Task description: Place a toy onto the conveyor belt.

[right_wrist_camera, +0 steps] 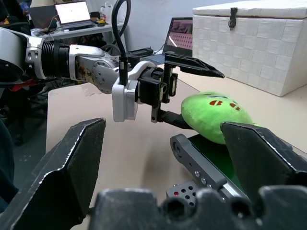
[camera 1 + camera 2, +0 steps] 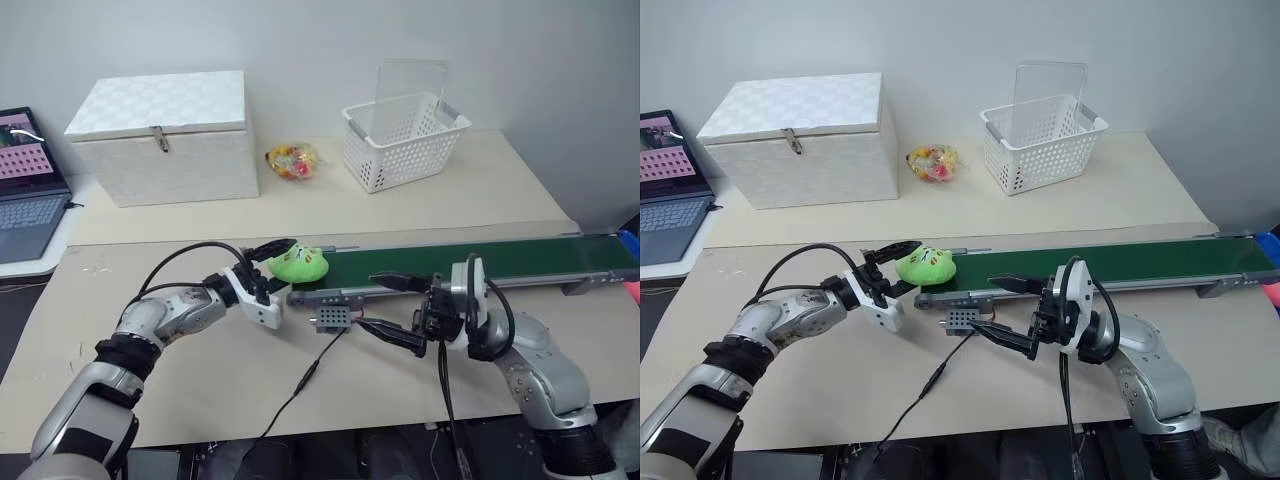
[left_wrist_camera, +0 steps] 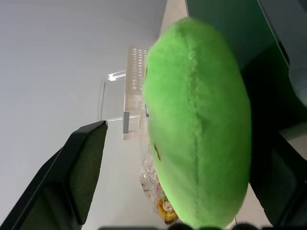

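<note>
We see the toy (image 2: 298, 265) resting on the near end of the conveyor belt (image 2: 480, 262), right at the tips of the left gripper (image 2: 277, 266), whose fingers are spread apart around it, one above and one below, not pressing it. The right gripper (image 2: 392, 310) hangs just past the belt's near edge, its jaws wide and holding nothing, beside the grey motor box (image 2: 331, 317) and its cable (image 2: 300, 385). Beyond the left gripper stand a white box (image 2: 165, 135), a crinkly bundle (image 2: 293, 161) and a white basket (image 2: 405, 138).
</note>
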Tool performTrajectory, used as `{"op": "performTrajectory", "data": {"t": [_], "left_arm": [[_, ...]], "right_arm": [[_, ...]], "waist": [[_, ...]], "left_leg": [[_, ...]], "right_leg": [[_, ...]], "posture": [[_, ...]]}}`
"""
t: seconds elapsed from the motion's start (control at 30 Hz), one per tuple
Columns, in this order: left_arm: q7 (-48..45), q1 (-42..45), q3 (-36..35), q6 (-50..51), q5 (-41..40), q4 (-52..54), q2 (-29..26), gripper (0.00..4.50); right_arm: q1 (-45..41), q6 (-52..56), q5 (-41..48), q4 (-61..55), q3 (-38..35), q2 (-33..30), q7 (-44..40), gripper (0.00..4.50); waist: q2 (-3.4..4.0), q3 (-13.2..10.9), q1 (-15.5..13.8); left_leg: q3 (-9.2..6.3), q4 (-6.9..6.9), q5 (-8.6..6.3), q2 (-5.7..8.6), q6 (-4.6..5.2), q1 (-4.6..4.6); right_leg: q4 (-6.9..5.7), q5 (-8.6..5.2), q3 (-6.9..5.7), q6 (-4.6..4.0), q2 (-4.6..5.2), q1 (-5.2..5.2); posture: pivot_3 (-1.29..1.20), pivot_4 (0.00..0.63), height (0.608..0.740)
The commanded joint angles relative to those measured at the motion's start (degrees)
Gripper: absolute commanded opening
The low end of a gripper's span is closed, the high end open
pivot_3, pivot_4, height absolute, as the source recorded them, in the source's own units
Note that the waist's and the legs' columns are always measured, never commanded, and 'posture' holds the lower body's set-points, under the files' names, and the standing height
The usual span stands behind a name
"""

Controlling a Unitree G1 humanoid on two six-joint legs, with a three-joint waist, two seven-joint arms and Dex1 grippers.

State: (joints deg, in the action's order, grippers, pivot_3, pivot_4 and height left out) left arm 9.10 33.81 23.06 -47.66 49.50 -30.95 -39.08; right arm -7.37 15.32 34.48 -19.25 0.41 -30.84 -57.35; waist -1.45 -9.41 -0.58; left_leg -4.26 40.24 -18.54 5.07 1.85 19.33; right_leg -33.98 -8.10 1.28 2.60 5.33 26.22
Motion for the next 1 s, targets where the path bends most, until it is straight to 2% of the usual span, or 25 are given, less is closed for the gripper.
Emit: {"op": "performTrajectory", "data": {"t": [0.03, 0.27, 0.73, 1.0], "left_arm": [[-4.5, 1.3, -0.7, -1.6, -4.3, 1.4, -1.1, 4.43], [-11.0, 3.8, 0.9, -2.3, -6.1, -0.2, 0.6, 4.43], [-13.5, 8.9, 2.6, -1.6, -4.6, -6.5, 5.3, 4.43], [-13.4, 12.6, 1.5, -1.9, -5.8, -11.7, 2.0, 4.43]], "right_arm": [[-0.8, -0.7, 0.2, -1.2, -0.8, -0.1, -0.1, 4.5], [-0.2, -0.7, 0.0, -1.5, -0.6, 0.2, 0.4, 4.5], [0.9, -1.0, -0.3, -2.3, -0.3, 0.6, 1.4, 4.5], [0.5, -1.0, -0.3, -2.1, -0.5, 0.8, 1.4, 4.5]], "waist": [[0.0, 0.0, 0.0], [0.0, 0.0, -0.1], [0.0, 0.0, 0.1], [-0.01, 0.0, 0.7]], "left_leg": [[0.0, 0.0, 0.0, 0.0, 0.0, 0.0], [0.0, 0.04, 0.0, 0.01, 0.01, 0.0], [0.02, 0.14, -0.01, 0.01, 0.03, -0.01], [0.04, 0.16, -0.01, 0.0, 0.03, -0.02]], "right_leg": [[0.0, 0.0, 0.0, 0.0, 0.0, 0.0], [-0.01, 0.0, 0.0, 0.0, 0.0, -0.02], [-0.05, 0.01, 0.01, 0.01, -0.01, -0.06], [-0.07, 0.01, 0.03, 0.0, -0.04, -0.05]], "posture": [[0.0, 0.15, 0.74], [0.0, 0.15, 0.74], [0.0, 0.15, 0.74], [0.0, 0.15, 0.74]]}}
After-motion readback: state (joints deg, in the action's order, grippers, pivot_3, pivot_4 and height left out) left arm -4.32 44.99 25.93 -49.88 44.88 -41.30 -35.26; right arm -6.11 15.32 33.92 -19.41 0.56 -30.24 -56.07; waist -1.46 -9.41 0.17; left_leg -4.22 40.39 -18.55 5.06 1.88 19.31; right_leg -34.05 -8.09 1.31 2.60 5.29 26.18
